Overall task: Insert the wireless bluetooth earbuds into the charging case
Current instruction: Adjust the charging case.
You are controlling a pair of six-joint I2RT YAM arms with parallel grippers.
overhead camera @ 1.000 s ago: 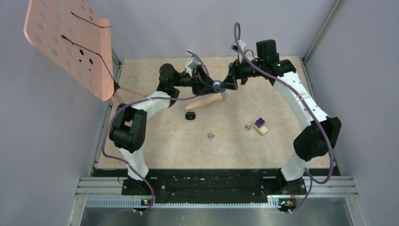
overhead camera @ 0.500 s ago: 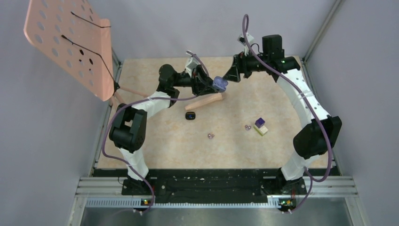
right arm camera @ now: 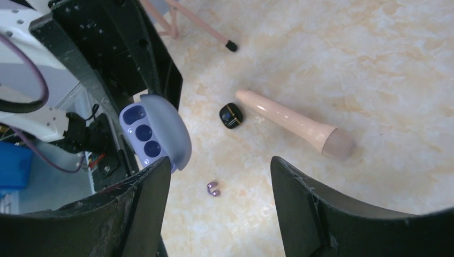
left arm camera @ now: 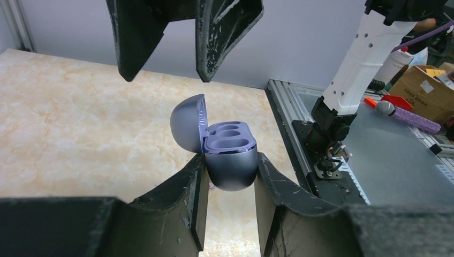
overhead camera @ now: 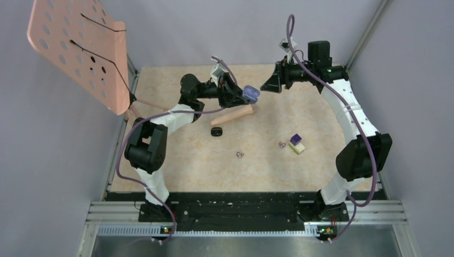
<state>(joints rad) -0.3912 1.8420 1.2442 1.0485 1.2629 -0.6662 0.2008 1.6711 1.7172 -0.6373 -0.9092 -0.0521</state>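
Observation:
My left gripper [left arm camera: 231, 161] is shut on the charging case [left arm camera: 230, 155], a purple-grey shell held up off the table with its lid swung open and all three sockets empty. From above, the case [overhead camera: 250, 94] sits at the tip of the left gripper [overhead camera: 241, 95]. My right gripper [overhead camera: 266, 85] hangs open just right of it, apart from it, holding nothing. In the right wrist view the right gripper [right arm camera: 218, 166] looks down past the case [right arm camera: 152, 131]. Pinkish-purple earbuds [overhead camera: 240, 155] lie as a pair mid-table [right arm camera: 213, 188], and another pair [overhead camera: 281, 144] lies further right. A small black object lies on the table.
A beige stick [overhead camera: 232, 115] lies under the grippers, next to the small black object [right arm camera: 231, 115]. A purple-and-cream block [overhead camera: 296, 143] stands at the right. A pink perforated board [overhead camera: 80, 48] on a stand rises at the back left, its legs [right arm camera: 203, 27] reaching the table.
The right gripper, which was at the case, has drawn back to the right and its jaws have narrowed a little. The case lid now stands open. The left gripper has not moved.

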